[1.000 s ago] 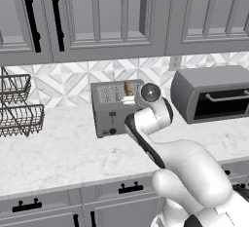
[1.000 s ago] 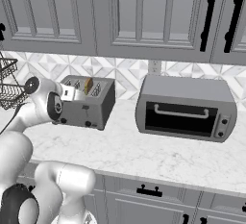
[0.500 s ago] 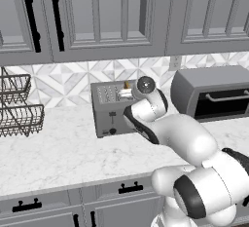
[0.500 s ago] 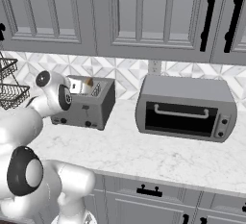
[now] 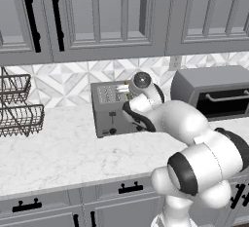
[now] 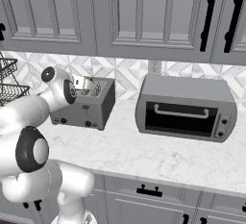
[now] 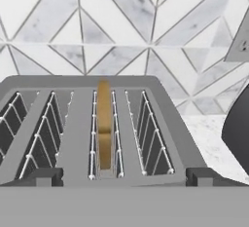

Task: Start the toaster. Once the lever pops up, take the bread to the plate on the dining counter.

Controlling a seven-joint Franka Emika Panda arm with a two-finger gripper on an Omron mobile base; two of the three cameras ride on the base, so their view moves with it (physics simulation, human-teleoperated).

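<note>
Hand view: thin golden-brown bread slice [image 7: 104, 123] stands upright in a slot of the boxy matte-grey toaster [image 7: 78, 138], ready for toasting; pincer open, holding nothing

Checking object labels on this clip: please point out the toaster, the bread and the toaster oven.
toaster [image 5: 111, 116]: left base view, on its grey front face.
bread [image 7: 104, 123]: hand view, on the slice's upright edge in a middle slot.
toaster oven [image 6: 185, 117]: right base view, on its dark door.
</note>
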